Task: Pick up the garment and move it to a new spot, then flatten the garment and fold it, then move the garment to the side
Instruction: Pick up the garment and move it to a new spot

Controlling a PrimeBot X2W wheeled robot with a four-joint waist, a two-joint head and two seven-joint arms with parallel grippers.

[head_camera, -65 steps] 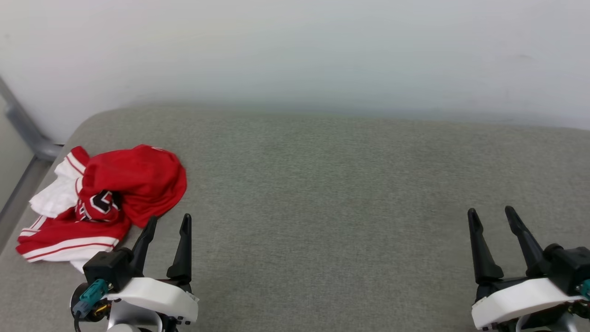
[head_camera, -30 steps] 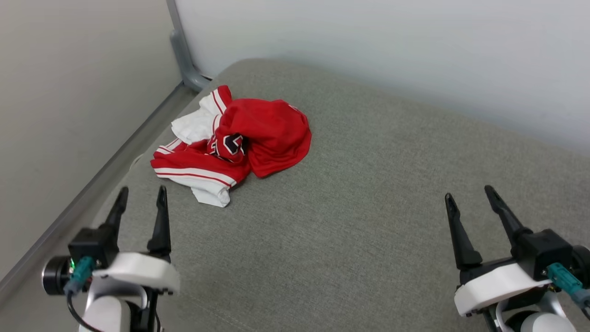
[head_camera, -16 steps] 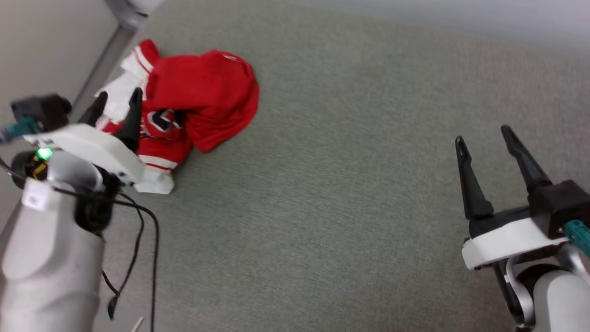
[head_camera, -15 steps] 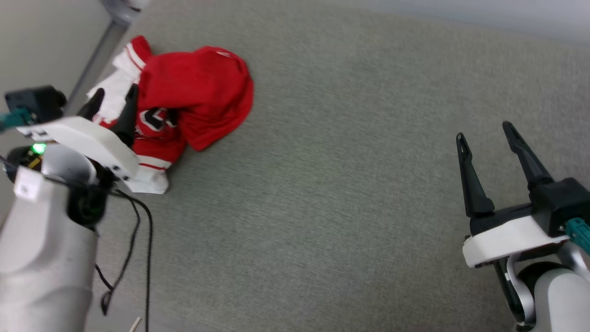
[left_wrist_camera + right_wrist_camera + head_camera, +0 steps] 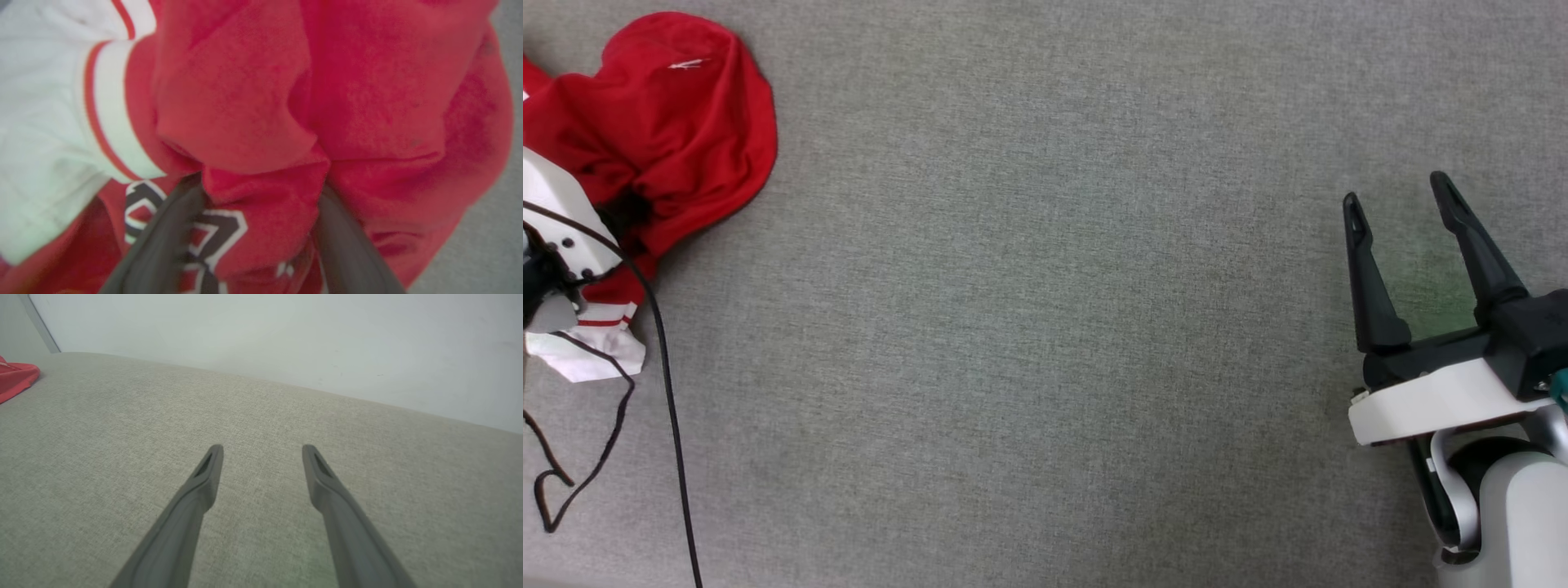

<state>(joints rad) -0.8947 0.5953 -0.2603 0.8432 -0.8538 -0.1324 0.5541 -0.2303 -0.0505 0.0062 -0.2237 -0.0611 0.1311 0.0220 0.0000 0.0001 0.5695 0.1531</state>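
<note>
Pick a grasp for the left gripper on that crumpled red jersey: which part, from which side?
Take the garment at the bunched red fold beside the black lettering, coming straight down from above. That fold stands up as a ridge, and the left gripper, open, straddles it there. The thin red edge lies flat on the grey cushion, so it probably gives little to pinch.

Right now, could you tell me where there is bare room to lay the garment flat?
The grey surface is bare from the garment across to the right gripper. The left edge is crowded: garment, left gripper and black cable.
</note>
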